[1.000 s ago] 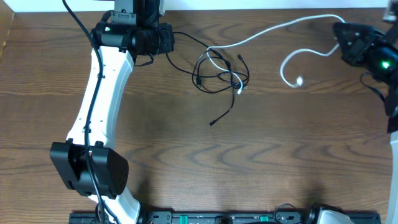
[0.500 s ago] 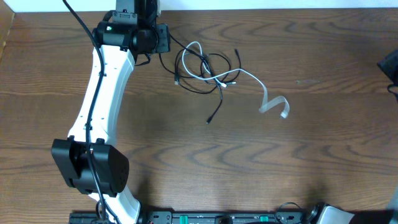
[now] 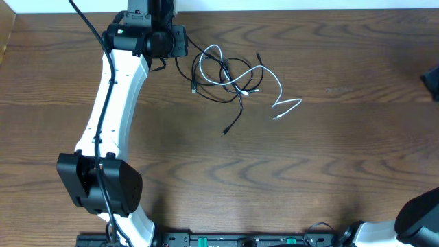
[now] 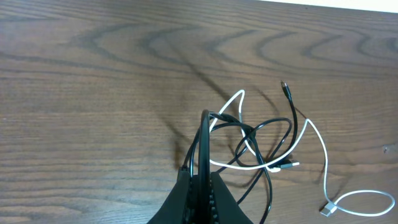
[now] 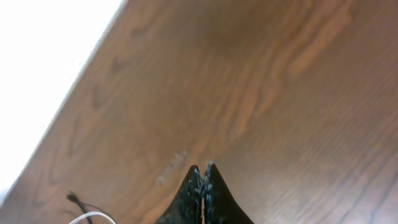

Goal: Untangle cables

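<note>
Pinching a thin black cord (image 4: pixel 285 89) in my left pincer (image 4: pixel 205 118) at the far side of the brown wooden desk (image 3: pixel 309 178), rest of it knotted up with a thin white cord (image 4: pixel 328 210) right beside the tips. My right pincer (image 5: pixel 202 169) is shut on nothing

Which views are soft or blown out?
Overhead: sharp, evenly lit, white cable and black cable crisp against the table. Left wrist: cables in focus, left hand a dark silhouette with no detail. Right wrist: wood grain soft and smeared, upper-left corner blown out white, right hand dark.
</note>
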You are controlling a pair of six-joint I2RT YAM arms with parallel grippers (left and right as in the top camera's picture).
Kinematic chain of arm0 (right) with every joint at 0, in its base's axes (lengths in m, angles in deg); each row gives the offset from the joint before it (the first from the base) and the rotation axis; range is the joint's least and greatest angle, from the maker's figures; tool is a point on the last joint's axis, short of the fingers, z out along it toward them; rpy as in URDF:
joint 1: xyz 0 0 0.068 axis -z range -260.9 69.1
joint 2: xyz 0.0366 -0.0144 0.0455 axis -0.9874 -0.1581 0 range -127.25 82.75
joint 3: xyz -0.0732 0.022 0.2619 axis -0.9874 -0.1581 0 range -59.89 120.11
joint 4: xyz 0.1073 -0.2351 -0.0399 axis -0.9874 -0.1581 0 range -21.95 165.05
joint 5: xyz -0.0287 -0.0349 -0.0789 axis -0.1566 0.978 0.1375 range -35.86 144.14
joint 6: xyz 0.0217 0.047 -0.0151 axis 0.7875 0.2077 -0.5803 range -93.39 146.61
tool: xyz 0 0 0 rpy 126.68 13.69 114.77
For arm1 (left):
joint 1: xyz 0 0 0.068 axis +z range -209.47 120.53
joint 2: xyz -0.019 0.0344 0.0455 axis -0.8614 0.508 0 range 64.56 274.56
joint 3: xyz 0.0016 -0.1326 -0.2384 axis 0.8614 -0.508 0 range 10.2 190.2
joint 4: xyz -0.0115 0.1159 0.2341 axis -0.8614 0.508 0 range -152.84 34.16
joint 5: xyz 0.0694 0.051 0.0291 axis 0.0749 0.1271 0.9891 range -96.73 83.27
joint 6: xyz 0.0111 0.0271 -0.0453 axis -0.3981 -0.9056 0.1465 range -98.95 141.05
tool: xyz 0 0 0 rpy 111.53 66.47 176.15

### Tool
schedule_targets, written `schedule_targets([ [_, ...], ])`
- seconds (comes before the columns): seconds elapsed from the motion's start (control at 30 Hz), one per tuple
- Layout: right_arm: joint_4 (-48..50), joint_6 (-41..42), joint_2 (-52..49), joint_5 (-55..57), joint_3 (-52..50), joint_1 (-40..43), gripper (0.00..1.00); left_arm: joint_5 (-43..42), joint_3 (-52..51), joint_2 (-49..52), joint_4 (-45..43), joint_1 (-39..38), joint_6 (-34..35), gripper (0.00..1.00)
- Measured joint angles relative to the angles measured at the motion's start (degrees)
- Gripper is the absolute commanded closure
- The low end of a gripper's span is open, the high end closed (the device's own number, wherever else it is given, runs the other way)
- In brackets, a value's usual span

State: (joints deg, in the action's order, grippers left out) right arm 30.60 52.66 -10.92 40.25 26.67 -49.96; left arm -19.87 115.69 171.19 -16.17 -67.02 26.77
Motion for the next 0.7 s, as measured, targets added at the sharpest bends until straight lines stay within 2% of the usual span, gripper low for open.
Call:
schedule_targets([
  [0.07, -1.09, -1.84, -0.35, -2.19, 5.92, -0.33, 0.98, -0.04, 0.00, 0.00, 0.00, 0.00, 0.00, 0.93],
  [0.23, -1.27, -10.14, -0.24, -9.40, 11.26, -6.60, 0.72, -1.88, 0.00, 0.00, 0.02, 0.00, -0.02, 0.93],
  [0.33, -2.34, -17.64, -1.92, -12.24, 11.26, -16.44, 0.58, -6.69, 0.00, 0.00, -0.02, 0.00, -1.75, 0.93],
  [0.53, -2.19, -24.17, -11.82, -13.99, 11.26, -31.82, 0.55, -19.04, 0.00, 0.00, -0.52, 0.00, -4.52, 0.93],
  [0.63, -0.52, -24.39, -17.29, -14.19, 11.26, -36.92, 0.52, -22.75, 0.00, 0.00, -1.75, 0.00, -4.42, 0.93],
  [0.7, 1.18, -23.04, -20.61, -14.47, 11.26, -40.13, 0.55, -24.30, 0.00, 0.00, -2.60, 0.00, -3.85, 0.93],
])
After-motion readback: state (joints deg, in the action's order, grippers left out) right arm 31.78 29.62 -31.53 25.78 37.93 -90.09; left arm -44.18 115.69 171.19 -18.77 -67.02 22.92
